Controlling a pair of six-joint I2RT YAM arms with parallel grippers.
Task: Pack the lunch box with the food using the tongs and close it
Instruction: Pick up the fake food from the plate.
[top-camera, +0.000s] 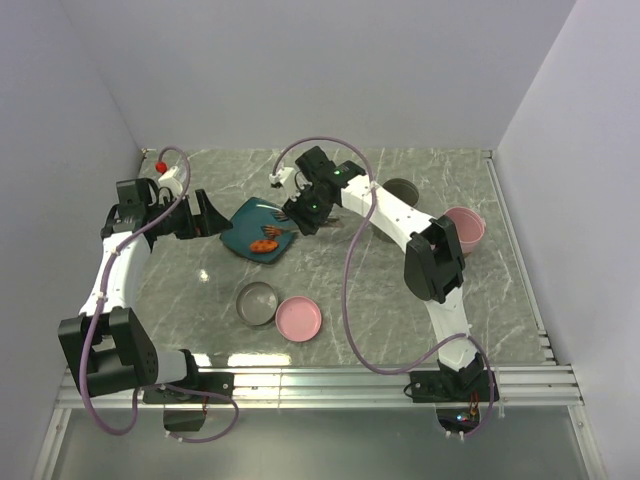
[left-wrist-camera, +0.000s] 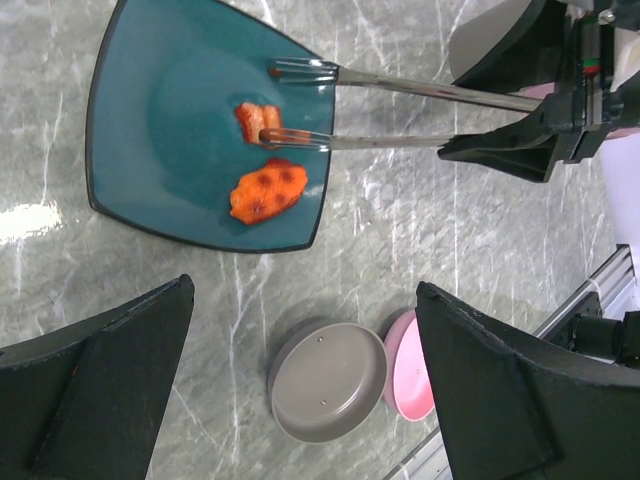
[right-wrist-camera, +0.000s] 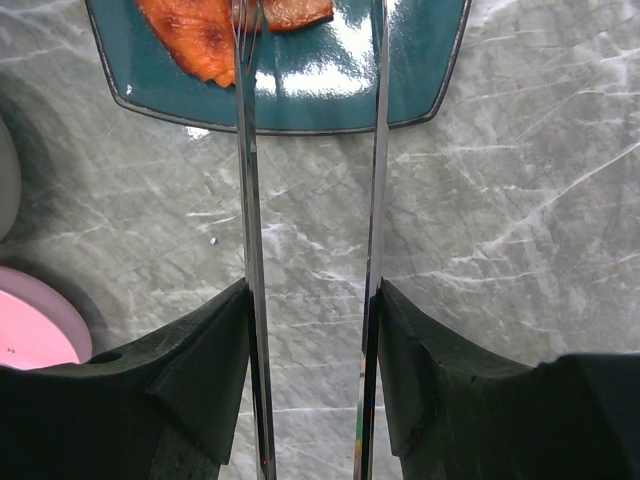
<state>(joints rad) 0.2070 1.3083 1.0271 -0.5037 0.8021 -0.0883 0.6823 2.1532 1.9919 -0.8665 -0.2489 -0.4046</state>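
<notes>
The right gripper is clamping the tongs from outside. Its 2 black fingers are pressing against the 2 slim silver arms, which are running forward side by side with marble showing between them, so the tongs are being held partly squeezed, not shut. Their tips are reaching over the teal square plate. In the left wrist view, 1 tip is lying at the edge of the smaller orange-red chunk, though I cannot tell whether it is touching the chunk or hanging just above it. The other tip is hanging over bare plate, clear of the food. The larger orange-red chunk is lying just beside the smaller chunk, nearer the plate's corner, and both are sitting on the plate. The left gripper is standing wide with nothing between its fingers, hovering over the marble table just off the plate's left edge. Nearer the arm bases, a grey round dish and a pink round dish are sitting right against each other on the table, apart from the plate. Farther right, beside the right arm, a pink bowl and a grey bowl are resting on the table.
</notes>
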